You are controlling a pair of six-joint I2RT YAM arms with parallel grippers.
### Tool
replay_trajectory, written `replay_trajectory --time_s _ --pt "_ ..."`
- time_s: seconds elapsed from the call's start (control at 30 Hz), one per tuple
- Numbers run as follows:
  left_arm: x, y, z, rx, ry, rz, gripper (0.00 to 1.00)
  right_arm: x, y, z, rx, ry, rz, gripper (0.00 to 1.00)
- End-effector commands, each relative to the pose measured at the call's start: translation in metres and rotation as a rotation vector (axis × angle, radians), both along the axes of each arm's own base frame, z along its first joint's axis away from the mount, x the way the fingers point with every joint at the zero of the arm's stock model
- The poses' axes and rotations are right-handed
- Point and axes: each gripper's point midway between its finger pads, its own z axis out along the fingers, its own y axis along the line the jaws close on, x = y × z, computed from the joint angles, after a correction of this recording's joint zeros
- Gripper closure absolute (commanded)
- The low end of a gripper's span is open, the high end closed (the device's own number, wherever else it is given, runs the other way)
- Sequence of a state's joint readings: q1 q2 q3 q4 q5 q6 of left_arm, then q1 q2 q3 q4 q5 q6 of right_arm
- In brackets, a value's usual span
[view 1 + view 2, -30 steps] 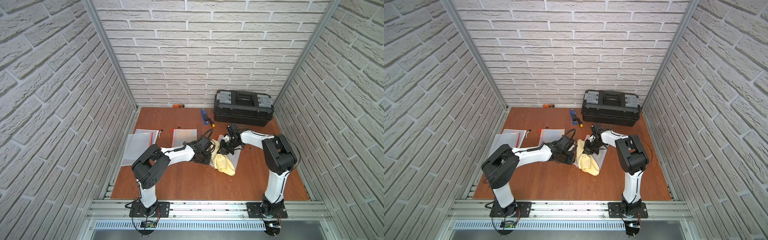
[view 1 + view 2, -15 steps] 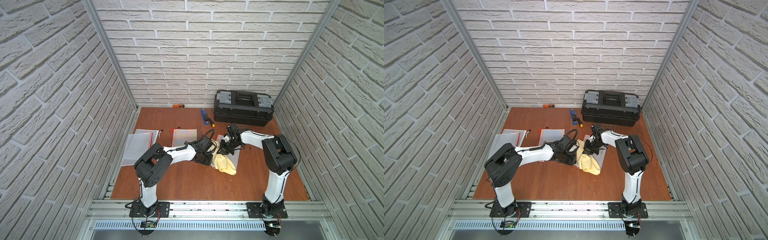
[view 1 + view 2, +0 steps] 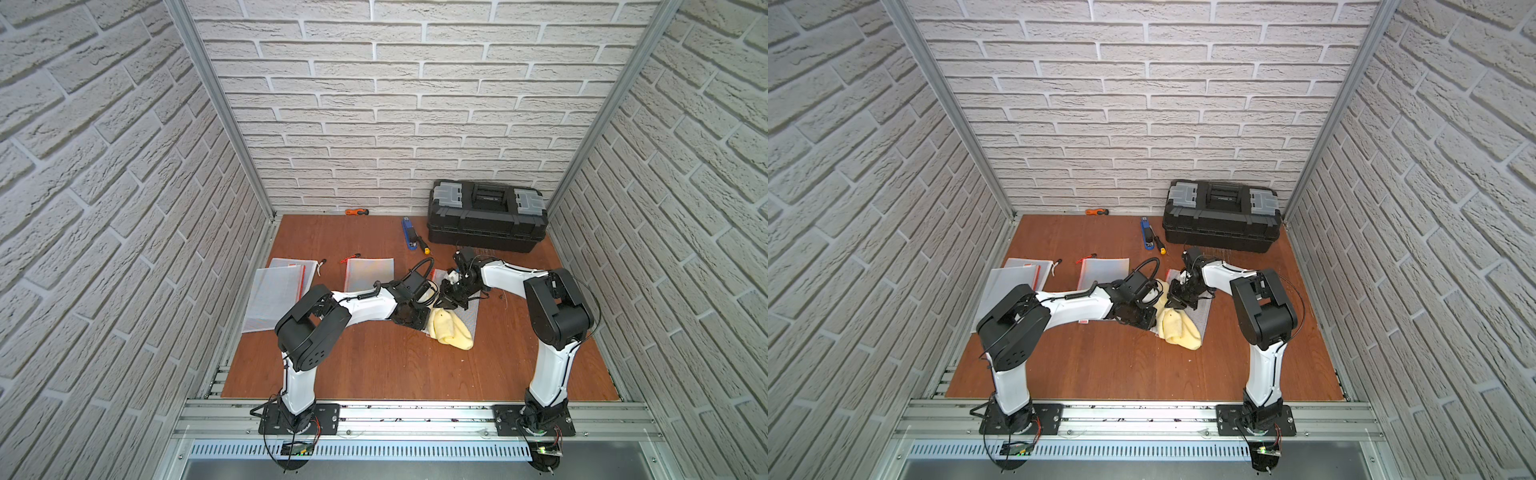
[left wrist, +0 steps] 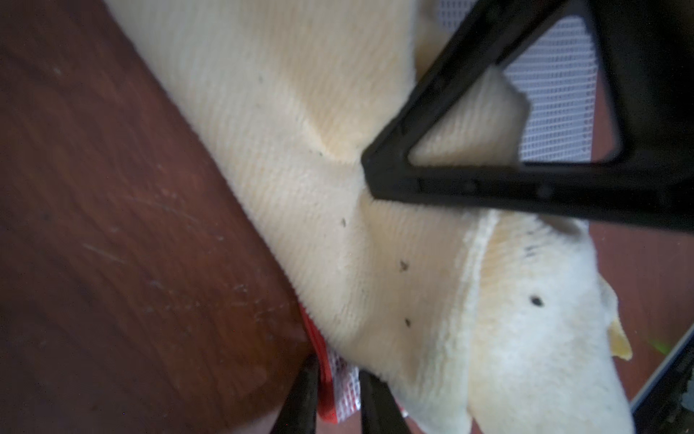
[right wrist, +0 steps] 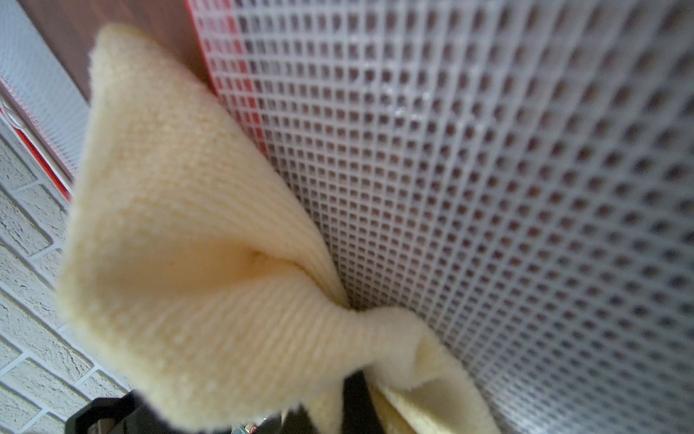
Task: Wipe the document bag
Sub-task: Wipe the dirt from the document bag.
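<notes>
The document bag, a clear mesh pouch with a red edge, lies flat on the brown table in both top views. A pale yellow cloth lies crumpled over most of it. My left gripper sits low at the bag's near left corner. Its two black fingers are closing on the red-edged corner. My right gripper is shut on a bunched fold of the cloth and presses it onto the mesh. The two grippers stand close together.
A black toolbox stands at the back right. A blue tool and a screwdriver lie to the left of it. An orange tool lies by the back wall. Two more mesh bags lie to the left.
The left gripper's jaws have narrowed onto the bag's red-edged corner, and the left arm has shifted slightly. The right arm and the cloth stay where they were.
</notes>
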State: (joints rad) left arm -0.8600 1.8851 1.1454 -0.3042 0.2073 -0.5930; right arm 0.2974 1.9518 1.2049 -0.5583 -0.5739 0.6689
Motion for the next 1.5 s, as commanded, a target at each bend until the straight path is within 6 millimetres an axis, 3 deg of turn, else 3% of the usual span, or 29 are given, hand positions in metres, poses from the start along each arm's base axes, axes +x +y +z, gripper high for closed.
replay_trajectory --time_s 0.0,0.27,0.47,0.6,0.67,0.9,1.03,1.1,1.23,1.37,1.47 --pt "-0.012 0.01 -0.021 0.08 0.037 -0.026 0.84 -0.003 -0.002 0.008 -0.003 -0.022 0.01 0.98" --pt "-0.022 0.017 -0.034 0.129 0.056 -0.036 1.0 -0.004 -0.002 0.007 0.0 -0.021 0.009 0.98" --pt "-0.027 0.017 -0.04 0.142 0.065 -0.043 1.0 0.002 0.002 0.017 0.021 -0.042 0.01 0.98" --pt "-0.028 0.022 -0.04 0.157 0.063 -0.038 1.0 0.017 -0.001 0.032 -0.006 -0.075 0.032 0.98" --pt "-0.029 0.026 -0.039 0.162 0.057 -0.034 1.0 0.03 -0.01 0.035 -0.034 -0.079 0.037 0.98" --pt "-0.03 0.034 -0.04 0.176 0.047 -0.025 1.0 0.067 -0.061 0.009 -0.013 0.007 -0.043 0.98" --pt "-0.029 0.035 -0.04 0.184 0.04 -0.028 1.0 0.067 -0.099 0.008 -0.092 0.032 -0.066 0.98" --pt "-0.029 0.035 -0.039 0.18 0.034 -0.027 1.0 0.061 -0.109 0.012 -0.135 0.035 -0.051 0.98" --pt "-0.027 0.032 -0.038 0.174 0.032 -0.035 1.0 0.047 -0.09 0.022 -0.139 0.027 0.008 0.98" --pt "-0.027 0.03 -0.039 0.175 0.039 -0.038 1.0 0.034 -0.046 0.025 -0.116 0.002 0.066 0.98" --pt "-0.027 0.031 -0.04 0.179 0.043 -0.036 1.0 0.024 -0.022 0.017 -0.087 0.008 0.084 0.98"
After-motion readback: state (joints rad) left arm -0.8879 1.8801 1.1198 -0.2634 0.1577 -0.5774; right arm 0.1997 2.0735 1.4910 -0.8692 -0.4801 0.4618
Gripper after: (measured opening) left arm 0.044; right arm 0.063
